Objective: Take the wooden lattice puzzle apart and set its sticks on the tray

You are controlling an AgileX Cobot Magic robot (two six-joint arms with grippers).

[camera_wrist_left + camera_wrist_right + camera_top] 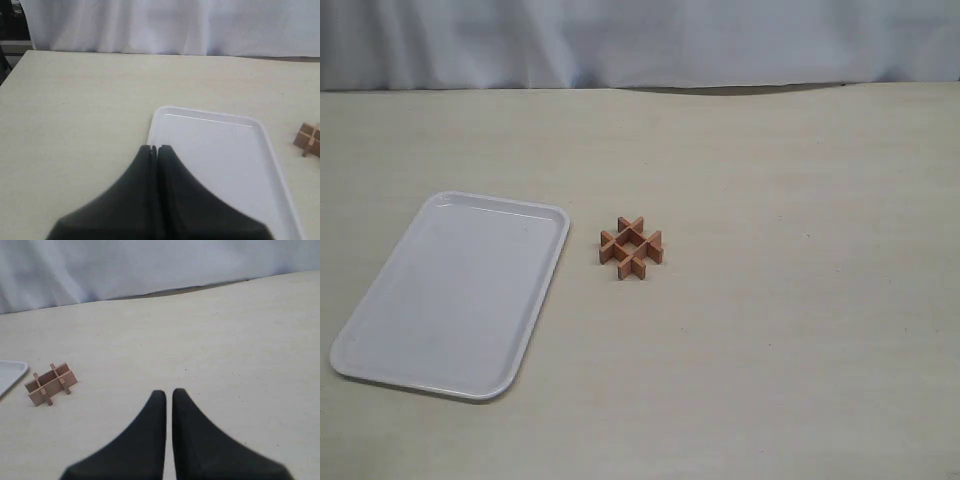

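Only the wrist views show the grippers: the left gripper (154, 148) is closed on nothing, short of the near end of the one white tray (380, 350), and the right gripper (169, 393) is nearly closed, empty, above bare table (800, 340). One wooden puzzle (631, 248), still assembled, sits on the table just right of the tray, with a pale cloth (640, 40) behind.

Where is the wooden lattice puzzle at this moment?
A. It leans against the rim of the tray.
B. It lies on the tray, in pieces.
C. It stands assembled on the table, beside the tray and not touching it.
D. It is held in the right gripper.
C: the wooden lattice puzzle is whole and sits on the bare table, with a clear gap to the tray, which holds no sticks.
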